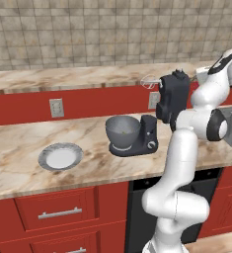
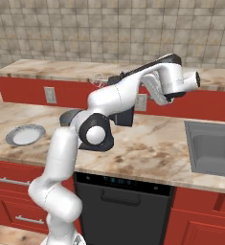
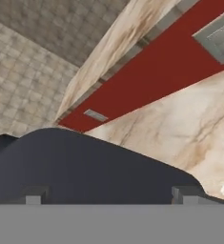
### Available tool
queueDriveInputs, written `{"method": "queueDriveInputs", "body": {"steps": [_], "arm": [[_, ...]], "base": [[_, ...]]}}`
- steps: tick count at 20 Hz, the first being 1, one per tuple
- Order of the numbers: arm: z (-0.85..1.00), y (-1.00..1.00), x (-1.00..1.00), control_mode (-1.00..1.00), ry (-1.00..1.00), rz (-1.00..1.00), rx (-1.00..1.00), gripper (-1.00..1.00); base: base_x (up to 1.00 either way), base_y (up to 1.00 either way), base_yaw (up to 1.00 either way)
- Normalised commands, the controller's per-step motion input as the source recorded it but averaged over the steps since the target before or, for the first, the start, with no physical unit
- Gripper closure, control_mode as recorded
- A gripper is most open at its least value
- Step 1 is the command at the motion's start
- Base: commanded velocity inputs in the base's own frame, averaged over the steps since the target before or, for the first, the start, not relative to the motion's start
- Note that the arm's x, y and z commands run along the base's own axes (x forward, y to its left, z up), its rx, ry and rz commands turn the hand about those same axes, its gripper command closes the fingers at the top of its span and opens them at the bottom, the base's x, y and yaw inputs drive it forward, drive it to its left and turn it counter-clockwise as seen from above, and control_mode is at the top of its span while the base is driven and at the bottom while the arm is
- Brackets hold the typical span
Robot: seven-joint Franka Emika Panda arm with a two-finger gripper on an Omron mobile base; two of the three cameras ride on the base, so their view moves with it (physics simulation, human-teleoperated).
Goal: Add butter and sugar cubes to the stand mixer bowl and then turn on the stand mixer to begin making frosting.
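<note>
The black stand mixer (image 1: pixel 154 133) stands on the counter with its boxy head (image 1: pixel 173 94) tilted up and the wire whisk (image 1: pixel 149 81) pointing left. The grey stand mixer bowl (image 1: pixel 122 129) sits on its base; a faint yellowish patch shows inside. I cannot make out the butter or the sugar cubes. My gripper (image 3: pixel 108 194) is open, its fingertips (image 3: pixel 33 194) far apart, right over the dark rounded mixer head (image 3: pixel 85 162). In the right base view the gripper (image 2: pixel 151 98) hangs just right of the mixer (image 2: pixel 127 117).
A white grey-rimmed plate (image 1: pixel 60 156) lies on the counter left of the mixer. A sink (image 2: pixel 212 146) is set into the counter at the right. A raised red-fronted ledge with wall outlets (image 1: pixel 56 107) runs behind. A dishwasher (image 2: pixel 123 196) sits below.
</note>
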Motion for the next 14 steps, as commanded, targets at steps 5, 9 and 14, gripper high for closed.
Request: {"method": "queueDriveInputs", "body": {"steps": [5, 9, 14], "arm": [[-0.15, 0.97, -0.01, -1.00, 0.00, 0.03, 0.09, -1.00], [-0.05, 1.00, -0.14, -1.00, 0.00, 0.05, 0.06, -1.00], [0.00, 1.00, -0.32, -1.00, -0.01, 0.06, 0.03, -1.00]], "base": [[0.00, 0.00, 0.00], [0.00, 0.00, 0.00], [0.00, 0.00, 0.00]]}}
